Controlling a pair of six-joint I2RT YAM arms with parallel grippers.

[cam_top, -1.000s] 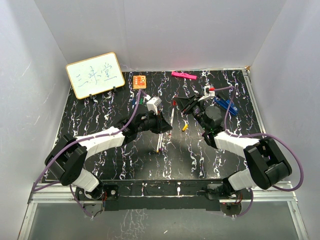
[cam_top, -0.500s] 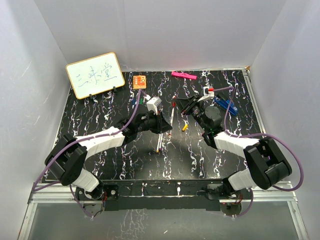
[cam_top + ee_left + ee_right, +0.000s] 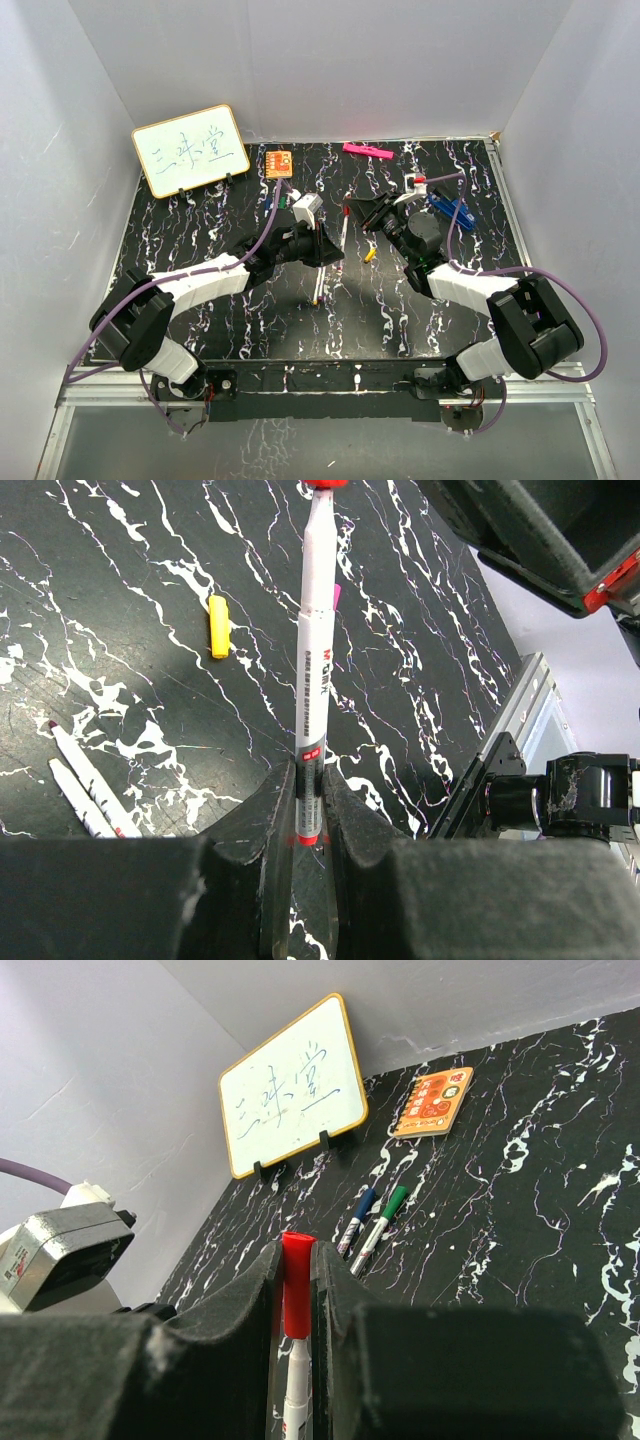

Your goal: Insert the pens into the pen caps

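My left gripper [image 3: 333, 258] is shut on the rear end of a white-barrelled pen [image 3: 343, 232] with red markings; in the left wrist view the pen [image 3: 312, 660] points away from the gripper [image 3: 308, 775]. My right gripper [image 3: 358, 211] is shut on a red cap [image 3: 347, 207]. In the right wrist view the cap [image 3: 294, 1285] stands between the fingers of the gripper [image 3: 295, 1257], with the pen's tip end [image 3: 297, 1390] entering it from below. A yellow cap [image 3: 369, 255] lies loose on the table. Two uncapped pens [image 3: 85, 780] lie side by side.
A blue-capped pen [image 3: 360, 1215] and a green-capped pen [image 3: 385, 1215] lie near the whiteboard [image 3: 190, 150]. An orange booklet [image 3: 279, 162], a pink bar [image 3: 366, 150] and a blue clip-like object [image 3: 452, 208] lie toward the back. White walls enclose the table.
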